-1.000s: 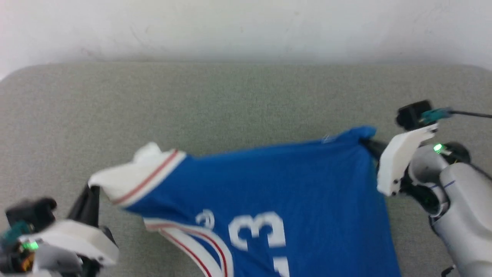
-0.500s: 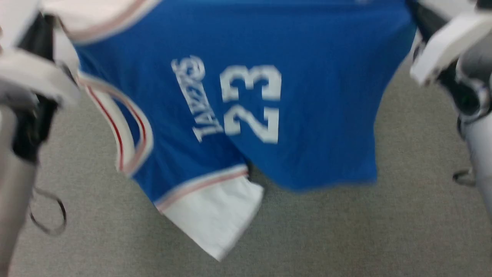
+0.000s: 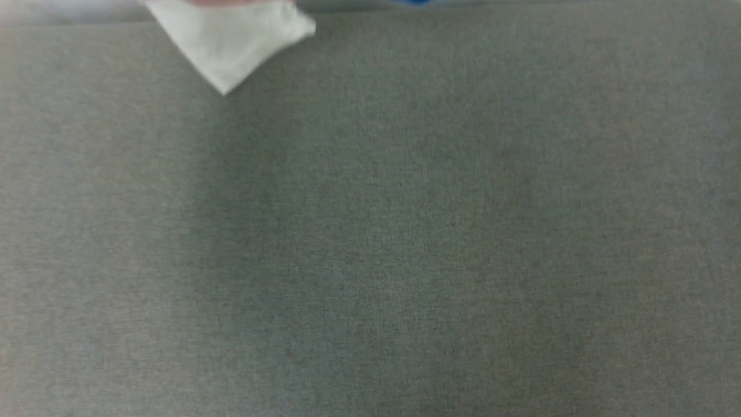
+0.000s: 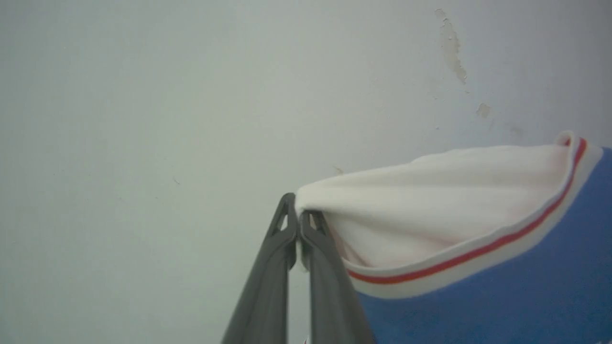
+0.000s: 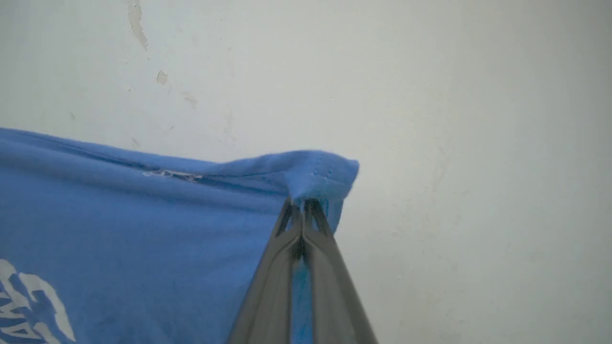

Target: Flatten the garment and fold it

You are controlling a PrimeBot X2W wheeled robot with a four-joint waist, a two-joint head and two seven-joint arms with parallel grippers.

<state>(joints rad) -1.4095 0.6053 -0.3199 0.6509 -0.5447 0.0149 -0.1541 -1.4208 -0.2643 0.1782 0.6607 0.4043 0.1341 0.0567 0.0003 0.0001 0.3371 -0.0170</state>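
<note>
The garment (image 4: 478, 315), soft royal-blue knit with a white sleeve (image 4: 444, 200) trimmed by a thin red stripe, hangs stretched between both grippers before a pale wall (image 4: 143, 95) with chipped paint. The left gripper (image 4: 297, 224) is pinched tight on the sleeve's bunched edge, and the right gripper (image 5: 302, 205) is pinched tight on a stitched blue corner. A pointed sleeve tip (image 3: 231, 46) dangles over the far left of the felt-like grey surface (image 3: 370, 231).
</note>
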